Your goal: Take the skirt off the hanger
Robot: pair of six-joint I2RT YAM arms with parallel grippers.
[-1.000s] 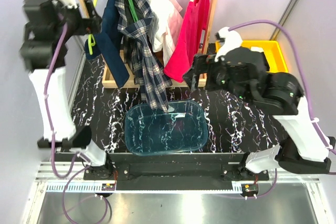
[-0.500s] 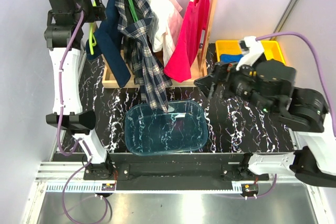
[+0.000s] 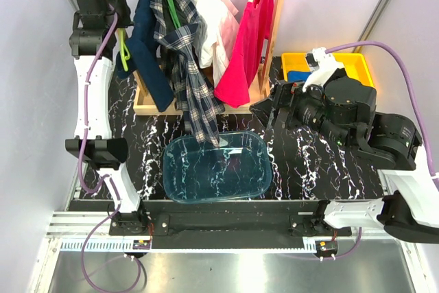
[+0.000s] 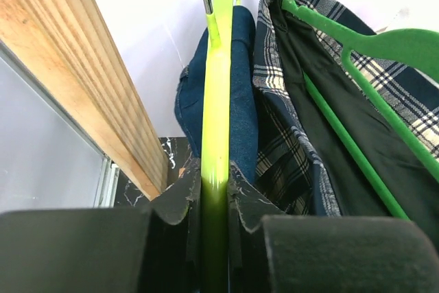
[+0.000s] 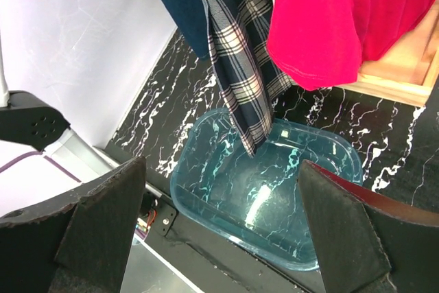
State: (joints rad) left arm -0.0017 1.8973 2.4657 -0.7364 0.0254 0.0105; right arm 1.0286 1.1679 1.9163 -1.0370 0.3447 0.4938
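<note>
First, right gripper (image 5: 219,166): fingers spread wide, empty, held high.
Skirt (image 3: 214,29): hangs long-axis down between plaid (image 3: 182,53) and red shirt (image 3: 247,46), ahead-left of and above those fingers (the nearer arm, I judge).
Left gripper (image 4: 214,193): pinching lime hanger (image 4: 218,87), two garments left of skirt.

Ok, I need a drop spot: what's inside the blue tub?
Only the plaid garment dangles over the tub; marbled tabletop shows through. Its tip hides part of the floor.

The light is bright and even, and shadows are soft. The clear blue tub (image 3: 236,173) shines with little white glints. Up close in the left wrist view, the black fingers (image 4: 75,252) look blurry.
</note>
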